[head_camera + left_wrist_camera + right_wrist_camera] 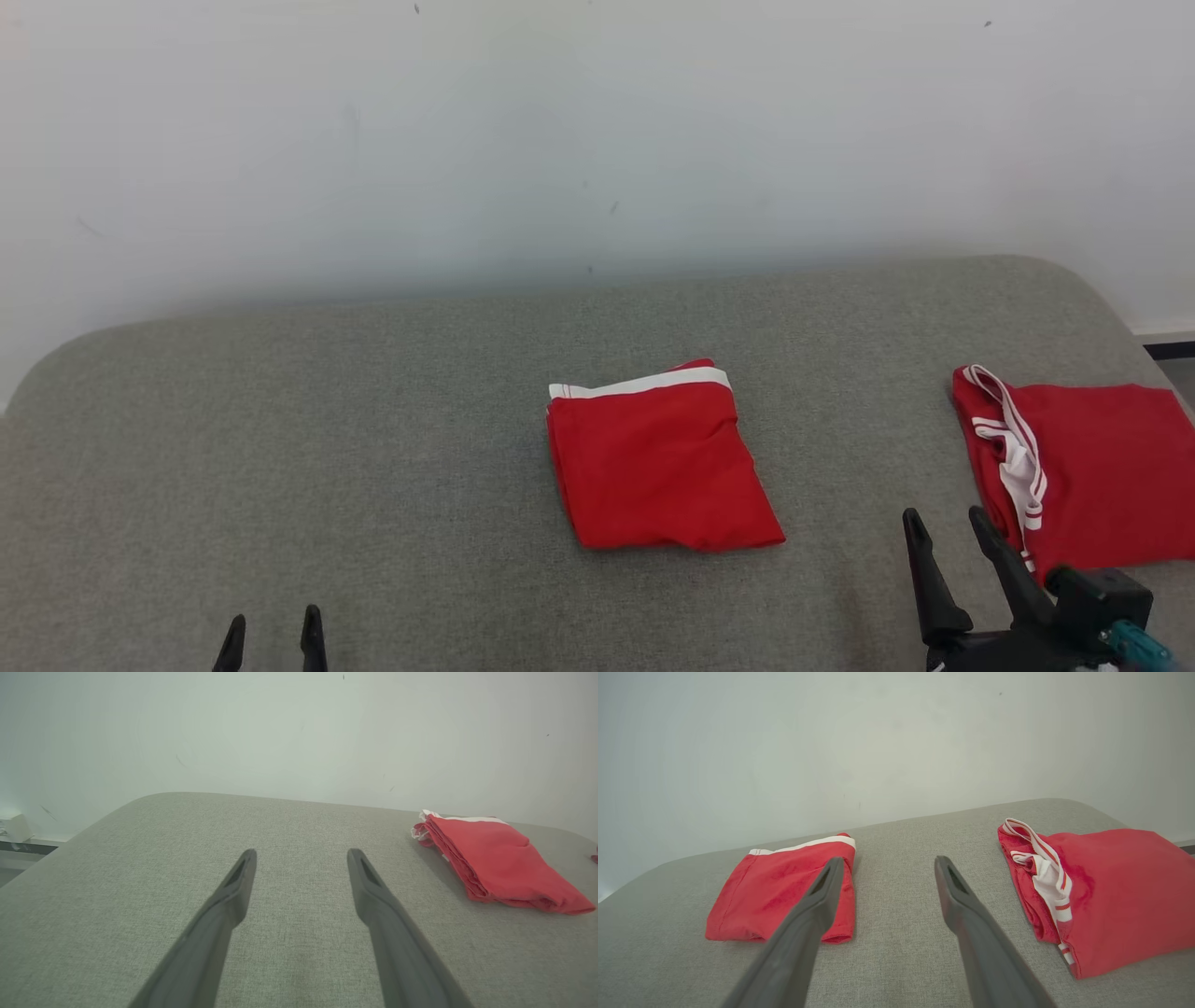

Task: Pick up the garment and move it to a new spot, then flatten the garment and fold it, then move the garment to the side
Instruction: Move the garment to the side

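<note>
We count two red garments, two hands and one grey cushion (373, 420) under them, with a pale wall (560, 140) behind.

The centre garment (658, 462) lies folded into a neat block in the middle of the cushion, its white band along the far edge. The right garment (1092, 467) lies near the cushion's right edge, also folded, with a red-and-white striped band running down its left side. The two are well apart, with bare cushion between them.

Our left hand (273, 616) sits at the lower left of the head view, its fingers apart and holding nothing. From it the centre garment lies at about 2 o'clock, well apart. In the left wrist view it lies off to the right of the fingers.

Our right hand (943, 515) sits at the lower right, its fingers spread and empty. The centre garment lies at about 10 o'clock from it and the right garment just beside it at about 2 o'clock. In the right wrist view the fingers point at the bare strip between the two garments and touch neither.
</note>
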{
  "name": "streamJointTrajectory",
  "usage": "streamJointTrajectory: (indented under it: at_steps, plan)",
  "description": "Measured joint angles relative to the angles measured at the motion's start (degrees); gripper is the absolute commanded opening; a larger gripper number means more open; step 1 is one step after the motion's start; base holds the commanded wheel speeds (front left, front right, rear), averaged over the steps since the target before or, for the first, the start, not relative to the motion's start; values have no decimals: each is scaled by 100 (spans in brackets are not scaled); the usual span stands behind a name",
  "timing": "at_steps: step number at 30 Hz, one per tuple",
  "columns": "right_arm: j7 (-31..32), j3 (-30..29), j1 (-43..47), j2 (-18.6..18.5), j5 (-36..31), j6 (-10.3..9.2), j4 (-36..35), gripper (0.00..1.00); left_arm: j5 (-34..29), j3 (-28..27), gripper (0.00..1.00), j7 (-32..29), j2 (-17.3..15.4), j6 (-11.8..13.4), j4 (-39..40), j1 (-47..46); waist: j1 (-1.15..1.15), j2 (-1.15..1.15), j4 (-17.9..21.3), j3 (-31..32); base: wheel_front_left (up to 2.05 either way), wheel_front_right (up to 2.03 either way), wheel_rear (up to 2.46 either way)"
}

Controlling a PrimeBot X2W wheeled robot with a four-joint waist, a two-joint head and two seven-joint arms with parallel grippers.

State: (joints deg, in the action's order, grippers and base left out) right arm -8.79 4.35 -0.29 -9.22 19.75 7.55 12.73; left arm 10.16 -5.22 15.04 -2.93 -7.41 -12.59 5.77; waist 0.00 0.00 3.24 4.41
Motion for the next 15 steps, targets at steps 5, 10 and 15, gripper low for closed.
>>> streamJointTrajectory:
  at_steps: [5,10,15]
  plan:
    - [503,-169,-296,15,-26,0,100,100,10,120,100,0,4,0,32,-114,0,0,-152,-43,0,0,0]
    - [1651,-224,-1126,9,-7,0,580,100,-10,367,100,0,3,-1,145,-238,1,1,-425,-182,0,0,0]
    - [2426,-153,-1752,-85,-88,0,1125,100,-115,575,100,0,4,-10,182,-241,0,0,-663,-285,0,0,0]
